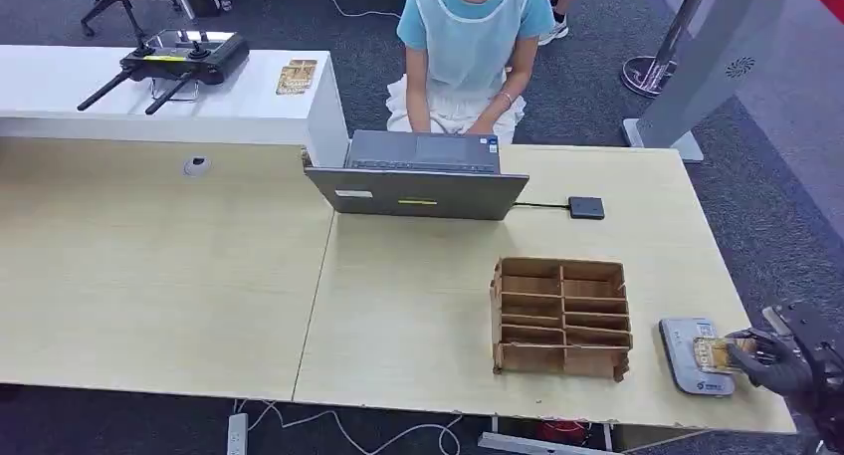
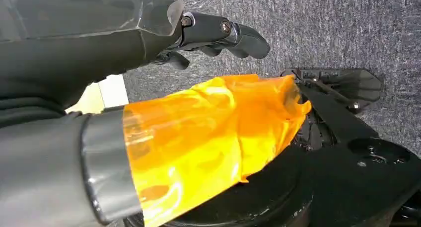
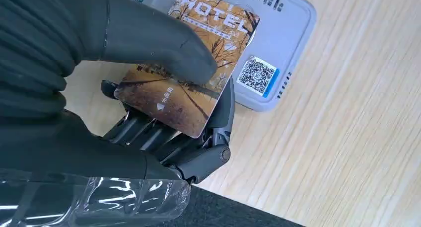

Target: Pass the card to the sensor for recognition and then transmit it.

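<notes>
One hotel card (image 3: 191, 83) pinched in the right robot hand (image 3: 164, 93), over the sensor.

Thumb presses on the card's printed face, dark fingers (image 3: 198, 152) underneath; the card overlaps the grey card reader (image 3: 278, 43) lying flat near the desk's (image 1: 418, 306) right front corner. Left robot hand (image 2: 218, 36) hangs over grey carpet, fingers open, nothing in them, orange film on its thumb. Just left of the reader, a wooden compartment organizer (image 1: 562, 318). Further back, an open laptop (image 1: 418, 181), small black box (image 1: 586, 207) cabled to it. Person in blue top (image 1: 468, 47) seated behind the laptop.
</notes>
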Robot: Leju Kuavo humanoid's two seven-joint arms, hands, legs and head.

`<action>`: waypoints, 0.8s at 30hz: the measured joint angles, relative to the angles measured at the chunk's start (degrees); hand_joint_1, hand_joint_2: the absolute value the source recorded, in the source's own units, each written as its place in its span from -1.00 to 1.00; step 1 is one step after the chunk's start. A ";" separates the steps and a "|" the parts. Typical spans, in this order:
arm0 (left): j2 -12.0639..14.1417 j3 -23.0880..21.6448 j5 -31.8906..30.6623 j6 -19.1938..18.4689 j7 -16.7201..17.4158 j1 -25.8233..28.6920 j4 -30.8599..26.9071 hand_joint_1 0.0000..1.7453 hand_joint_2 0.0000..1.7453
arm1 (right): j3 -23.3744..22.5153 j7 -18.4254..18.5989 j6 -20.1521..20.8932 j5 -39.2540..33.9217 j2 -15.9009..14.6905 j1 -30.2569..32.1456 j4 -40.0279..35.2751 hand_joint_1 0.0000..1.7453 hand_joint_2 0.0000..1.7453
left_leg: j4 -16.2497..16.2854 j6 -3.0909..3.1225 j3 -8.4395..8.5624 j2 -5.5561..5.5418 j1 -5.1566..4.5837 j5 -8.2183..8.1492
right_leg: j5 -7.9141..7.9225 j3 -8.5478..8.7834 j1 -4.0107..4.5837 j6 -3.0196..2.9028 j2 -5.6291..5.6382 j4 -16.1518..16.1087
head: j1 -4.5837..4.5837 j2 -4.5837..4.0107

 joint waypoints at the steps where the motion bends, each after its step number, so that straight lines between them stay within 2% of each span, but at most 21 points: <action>1: 0.00 0.02 0.00 0.00 0.00 0.00 0.00 -1.00 -1.00 | 0.00 0.02 -0.02 0.00 0.00 -0.03 0.00 1.00 1.00 | 0.00 0.00 0.00 0.00 0.00 0.00 | 0.00 0.00 0.00 0.00 0.00 0.00 | -0.02 -0.02; 20: -0.02 0.87 -0.02 -0.04 -0.02 -0.01 0.00 -1.00 -1.00 | -0.24 -0.37 -0.11 -0.35 -0.13 -1.38 -2.88 1.00 1.00 | 0.00 0.00 0.00 0.00 0.00 0.00 | 0.00 0.00 0.00 0.00 0.00 0.00 | 0.00 -0.02; 24: -0.07 1.25 0.07 -0.09 -0.39 -0.04 0.00 -1.00 -1.00 | -0.17 -0.70 0.00 -0.35 -0.68 -3.82 -4.57 1.00 1.00 | 0.00 0.00 -0.01 0.11 -0.02 0.00 | 0.01 -0.01 -0.03 0.00 0.08 0.01 | -0.02 0.00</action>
